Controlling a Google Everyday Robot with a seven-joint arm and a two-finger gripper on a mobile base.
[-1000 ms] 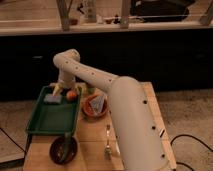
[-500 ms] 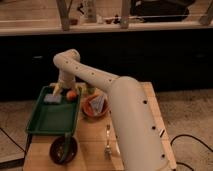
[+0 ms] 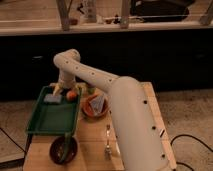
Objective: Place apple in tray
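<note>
The apple (image 3: 72, 95) sits at the far right corner of the tray (image 3: 47, 120), on or just inside the raised rim (which of the two cannot be told). The tray is dark green and lies on the left side of the wooden table (image 3: 92, 150). A flat grey item (image 3: 52, 98) lies inside the tray at its far end, just left of the apple. The gripper (image 3: 58, 89) hangs over that far end, close beside the apple; its fingers are wide open. Right of the tray stands an orange bowl (image 3: 96, 106) with grey contents, and a small green item (image 3: 92, 90) lies behind it. A dark round bowl (image 3: 63, 149) sits at the tray's near edge, and a fork (image 3: 107, 142) lies on the table to its right.
</note>
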